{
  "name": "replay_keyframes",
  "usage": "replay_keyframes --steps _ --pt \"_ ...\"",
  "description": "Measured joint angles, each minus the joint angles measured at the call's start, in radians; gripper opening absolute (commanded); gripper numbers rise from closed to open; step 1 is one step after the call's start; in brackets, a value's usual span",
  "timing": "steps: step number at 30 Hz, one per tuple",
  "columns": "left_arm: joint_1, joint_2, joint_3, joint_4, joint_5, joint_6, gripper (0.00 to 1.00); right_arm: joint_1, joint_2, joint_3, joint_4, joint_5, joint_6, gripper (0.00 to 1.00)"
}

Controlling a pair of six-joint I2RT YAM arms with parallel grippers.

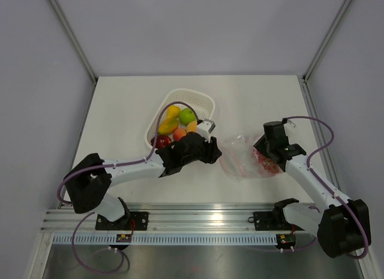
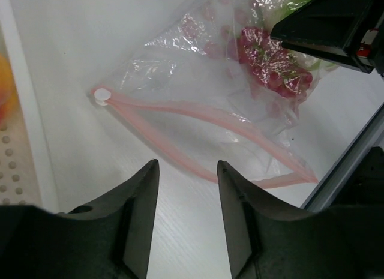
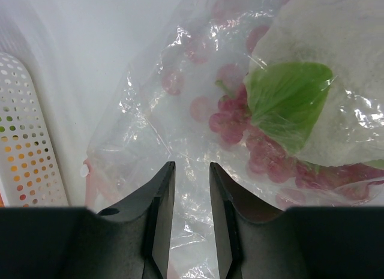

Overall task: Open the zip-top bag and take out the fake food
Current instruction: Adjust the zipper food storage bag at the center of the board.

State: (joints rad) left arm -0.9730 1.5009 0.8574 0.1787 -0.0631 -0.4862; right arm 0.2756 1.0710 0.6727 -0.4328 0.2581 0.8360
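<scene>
Surface: white, walled on three sides; it carries everything else.
Basket: white and perforated, standing at the middle of the surface, behind the left arm's wrist.
Zip-top bag: clear crinkled plastic, lying flat on the surface to the right of the basket, between the two claws.
Zip strip: pinkish; its two halves are parted into a long narrow loop, so the mouth stands open and faces the left claw.
Left claw: just short of the bag's mouth, fingers spread apart with only bare surface between them, gripping nothing.
Right claw: over the bag's far end from the mouth, fingers close together with a narrow gap; crinkled film shows in that gap, but I cannot tell whether it is pinched.
Fake food in the bag: a dark red cluster and a pale leafy piece touching it, both at the right claw's end.
Fake food in the basket: a green apple, two yellow pieces, two orange pieces and a red piece, packed close together.
</scene>
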Motion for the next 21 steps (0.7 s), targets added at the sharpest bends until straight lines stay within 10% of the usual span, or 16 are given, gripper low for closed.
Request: replay_keyframes --steps 12,21 --pt "-0.094 0.113 -0.059 0.117 -0.090 -0.179 0.27 -0.001 -0.032 -0.006 -0.019 0.063 0.030 0.38" --pt "-0.141 0.227 -0.013 0.152 -0.093 -0.191 0.46 -0.002 -0.090 -0.012 -0.047 0.123 0.033 0.41"
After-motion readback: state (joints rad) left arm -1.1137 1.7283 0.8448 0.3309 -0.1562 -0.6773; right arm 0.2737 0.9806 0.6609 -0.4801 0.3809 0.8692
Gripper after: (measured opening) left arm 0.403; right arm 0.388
